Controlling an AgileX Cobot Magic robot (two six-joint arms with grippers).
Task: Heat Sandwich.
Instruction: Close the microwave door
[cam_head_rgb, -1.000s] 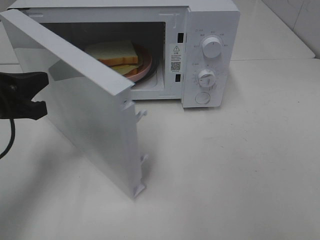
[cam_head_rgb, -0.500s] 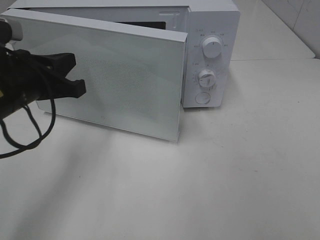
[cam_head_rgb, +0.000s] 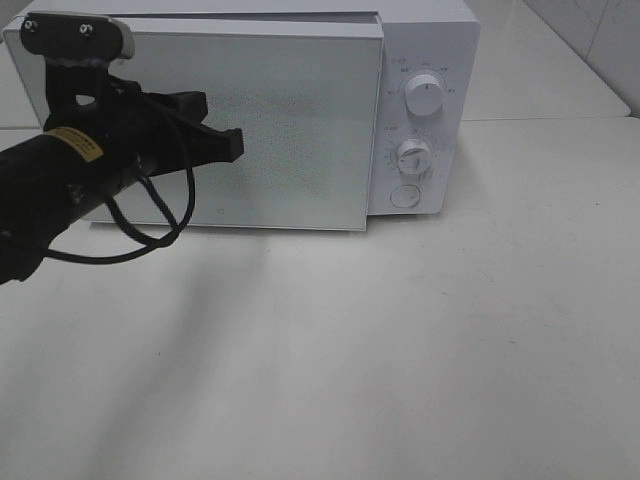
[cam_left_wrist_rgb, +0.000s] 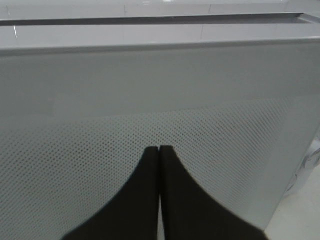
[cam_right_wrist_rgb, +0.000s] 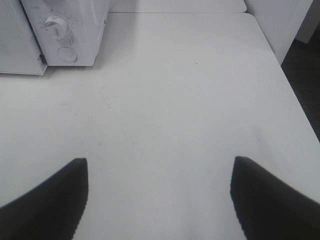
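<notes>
Recorder: Swung round since the earlier frame: the microwave door (cam_head_rgb: 270, 130), which stood wide open a second ago, is now nearly flush with the front of the microwave (cam_head_rgb: 425, 40). The left arm has been brought from the left edge to the centre-left of the high view.

Checker: End effector states?

Recorder: Left end effector (cam_head_rgb: 236, 146): fingers pressed together, nothing between them, tips at the door's dotted panel; contact cannot be told. Right end effector (cam_right_wrist_rgb: 159, 162): fingers held wide apart, nothing between them, over bare desk (cam_right_wrist_rgb: 165, 90).

Checker: Sandwich?

Recorder: Not seen now; hidden behind the door. It was recorded inside the cavity a second ago. Latching cannot be told; a thin dark gap is noted along the door's upper edge in the left wrist view.
</notes>
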